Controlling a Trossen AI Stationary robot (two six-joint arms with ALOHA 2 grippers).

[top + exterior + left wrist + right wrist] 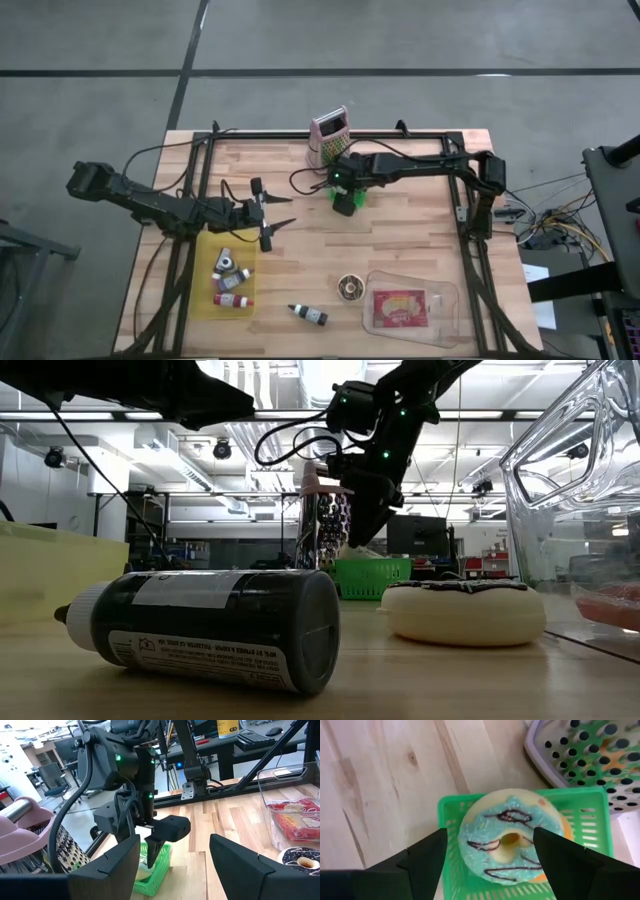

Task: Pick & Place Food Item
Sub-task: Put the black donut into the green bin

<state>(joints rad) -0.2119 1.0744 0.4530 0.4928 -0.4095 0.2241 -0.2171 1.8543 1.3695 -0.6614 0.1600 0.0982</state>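
The right hand point(490, 865) hovers spread directly over the blue-iced doughnut point(512, 840), which sits in the green basket point(450, 807) beside what looks like a grater point(328, 135). The left hand point(270, 215) waits spread above the surface point(400, 240).

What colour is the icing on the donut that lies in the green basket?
Light blue icing with dark brown drizzle lines on the donut in the green basket; the right wrist view shows it best.

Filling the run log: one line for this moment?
right tool: open, above blue-iced donut | donut: in green basket | left tool: open, idle mid-table
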